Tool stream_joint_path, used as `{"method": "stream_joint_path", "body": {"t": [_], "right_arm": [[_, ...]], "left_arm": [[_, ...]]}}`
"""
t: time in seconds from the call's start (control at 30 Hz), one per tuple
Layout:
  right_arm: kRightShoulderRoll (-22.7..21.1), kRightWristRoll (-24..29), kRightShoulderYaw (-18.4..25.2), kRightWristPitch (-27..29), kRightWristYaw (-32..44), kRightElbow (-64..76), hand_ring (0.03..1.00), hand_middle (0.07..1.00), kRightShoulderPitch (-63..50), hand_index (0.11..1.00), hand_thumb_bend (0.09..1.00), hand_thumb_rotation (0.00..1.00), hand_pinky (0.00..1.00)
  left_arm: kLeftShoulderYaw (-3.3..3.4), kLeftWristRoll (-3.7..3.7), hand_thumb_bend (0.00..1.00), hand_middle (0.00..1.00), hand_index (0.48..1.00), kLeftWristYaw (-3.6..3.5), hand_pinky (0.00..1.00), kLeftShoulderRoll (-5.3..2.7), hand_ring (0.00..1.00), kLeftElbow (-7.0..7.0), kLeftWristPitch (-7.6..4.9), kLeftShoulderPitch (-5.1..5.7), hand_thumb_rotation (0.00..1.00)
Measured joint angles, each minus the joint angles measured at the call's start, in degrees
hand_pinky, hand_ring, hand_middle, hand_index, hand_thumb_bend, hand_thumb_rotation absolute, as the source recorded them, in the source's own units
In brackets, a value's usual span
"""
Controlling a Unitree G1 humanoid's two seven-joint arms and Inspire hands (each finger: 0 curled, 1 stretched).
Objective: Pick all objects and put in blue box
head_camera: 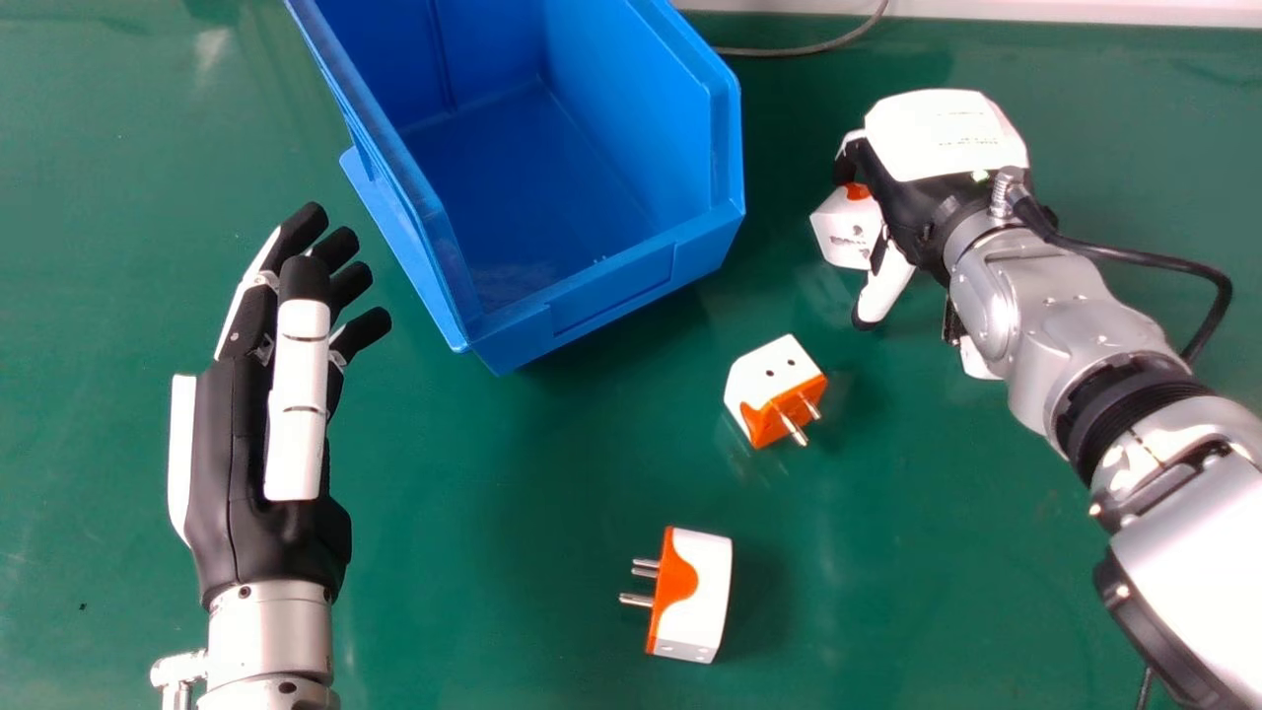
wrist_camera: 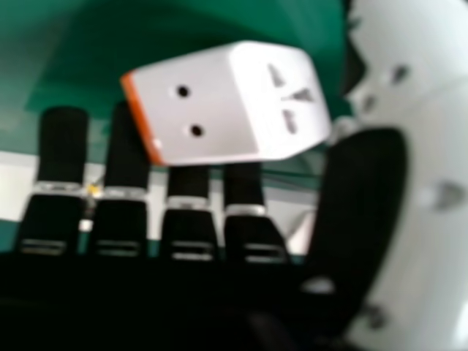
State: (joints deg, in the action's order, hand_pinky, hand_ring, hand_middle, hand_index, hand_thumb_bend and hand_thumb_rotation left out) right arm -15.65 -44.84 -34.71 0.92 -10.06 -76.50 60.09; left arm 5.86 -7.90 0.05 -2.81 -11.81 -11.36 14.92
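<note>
The blue box [head_camera: 616, 291] stands at the top centre of the head view, with its inside bare. At the right, my right hand [head_camera: 937, 138] is low over a white and orange plug adapter [head_camera: 846, 229]. In the right hand view, this adapter [wrist_camera: 201, 110] lies beside the fingertips of my right hand [wrist_camera: 362, 205], whose fingers are fairly straight and not closed round it. A second adapter [head_camera: 774, 385] rests right of the box's front corner, pins outward. Nearer is a third adapter [head_camera: 695, 592], pins pointing left. My left hand [head_camera: 237, 473] is open, left of the box.
The green table [head_camera: 473, 552] carries all of these things. A grey cable [head_camera: 808, 47] runs behind the box, along the table's far edge. My right forearm [head_camera: 1045, 316] extends over the right side of the table.
</note>
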Motion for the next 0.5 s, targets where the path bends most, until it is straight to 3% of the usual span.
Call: {"method": "stream_joint_path", "body": {"t": [0.5], "right_arm": [[0.03,-0.23,-0.31,-0.16,3.66,-0.60,0.403,0.521,-0.18,0.578,0.591,0.03,0.31]], "left_arm": [[-0.10,0.05,0.64,0.86,0.850,0.27,0.79,-0.02,0.85,0.00,0.01,-0.01,0.80]]}}
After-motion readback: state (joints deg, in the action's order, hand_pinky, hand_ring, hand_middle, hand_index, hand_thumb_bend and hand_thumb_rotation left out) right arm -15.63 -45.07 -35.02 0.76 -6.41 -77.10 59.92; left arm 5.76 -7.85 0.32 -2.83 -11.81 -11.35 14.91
